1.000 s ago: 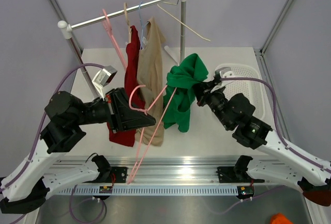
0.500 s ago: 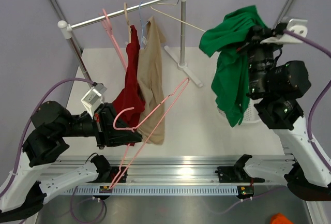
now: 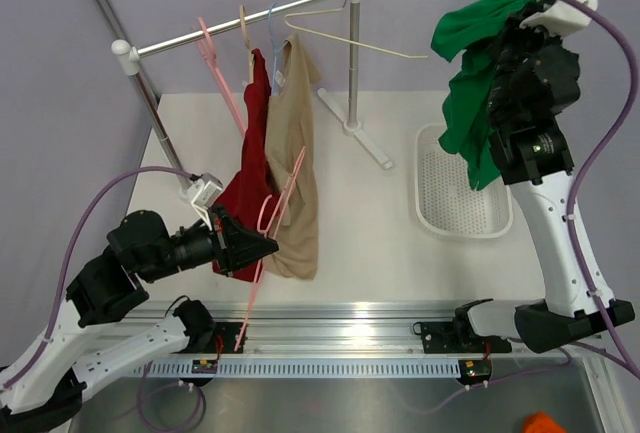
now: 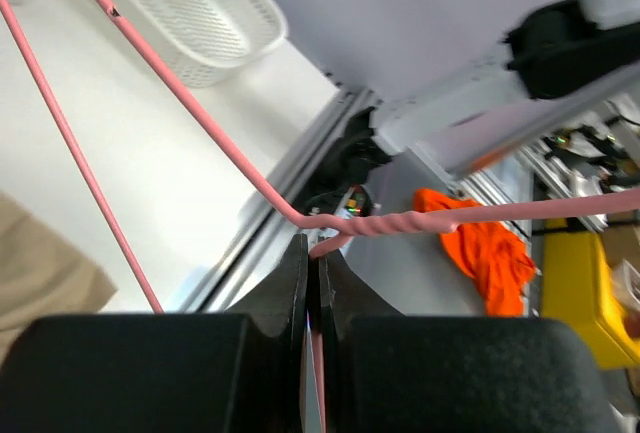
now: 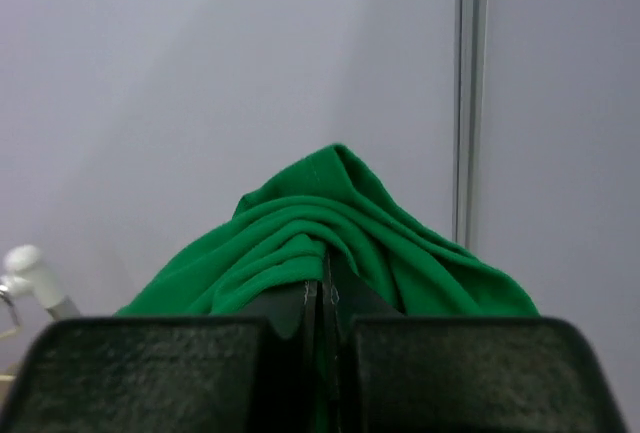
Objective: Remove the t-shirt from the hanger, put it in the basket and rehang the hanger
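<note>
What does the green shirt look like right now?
The green t-shirt is soft, plain bright-green cloth, bunched and creased. The right gripper is shut on a fold at its top and holds it up high, so the rest hangs down in a loose drape. In the top view its lower end lies over the white basket; whether it touches I cannot tell. No hanger is in it: the pink hanger is in the left gripper, far off.

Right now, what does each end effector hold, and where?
Left end effector: pink wire hanger, near its twisted neck. Right end effector: green fabric t-shirt, by a bunched fold.
</note>
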`<state>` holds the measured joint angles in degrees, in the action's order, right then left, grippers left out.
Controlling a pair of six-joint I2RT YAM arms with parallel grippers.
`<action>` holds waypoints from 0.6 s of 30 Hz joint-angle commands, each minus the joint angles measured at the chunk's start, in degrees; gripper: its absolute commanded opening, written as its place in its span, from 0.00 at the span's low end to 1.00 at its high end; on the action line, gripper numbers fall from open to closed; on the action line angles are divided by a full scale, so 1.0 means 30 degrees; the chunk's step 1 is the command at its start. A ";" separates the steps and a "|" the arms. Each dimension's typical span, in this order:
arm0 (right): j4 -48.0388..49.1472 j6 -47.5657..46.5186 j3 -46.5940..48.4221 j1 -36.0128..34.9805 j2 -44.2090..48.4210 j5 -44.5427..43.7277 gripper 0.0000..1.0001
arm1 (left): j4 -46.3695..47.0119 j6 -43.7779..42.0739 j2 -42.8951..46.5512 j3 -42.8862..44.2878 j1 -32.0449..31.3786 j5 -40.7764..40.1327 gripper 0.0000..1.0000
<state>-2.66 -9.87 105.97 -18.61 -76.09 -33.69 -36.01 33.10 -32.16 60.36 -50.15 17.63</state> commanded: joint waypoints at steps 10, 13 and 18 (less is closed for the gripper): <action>0.2906 0.8235 -1.4566 0.3008 0.4240 -0.0045 0.00 | 0.2567 -0.0283 -0.0382 -0.1427 -0.0070 -0.1335 0.00; 0.3054 0.9993 -1.7556 0.3040 0.4856 -0.1419 0.00 | 0.3359 -0.0048 -0.0849 -0.1167 -0.0070 -0.0839 0.00; 0.2030 1.2662 -2.1810 0.3040 0.6204 -0.2769 0.01 | 0.5058 0.0625 -0.2315 -0.0725 -0.0128 0.0805 0.00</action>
<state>1.21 19.88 44.31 -9.63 -60.27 -36.40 -28.71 33.54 -37.17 56.01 -50.17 16.56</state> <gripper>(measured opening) 0.020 0.036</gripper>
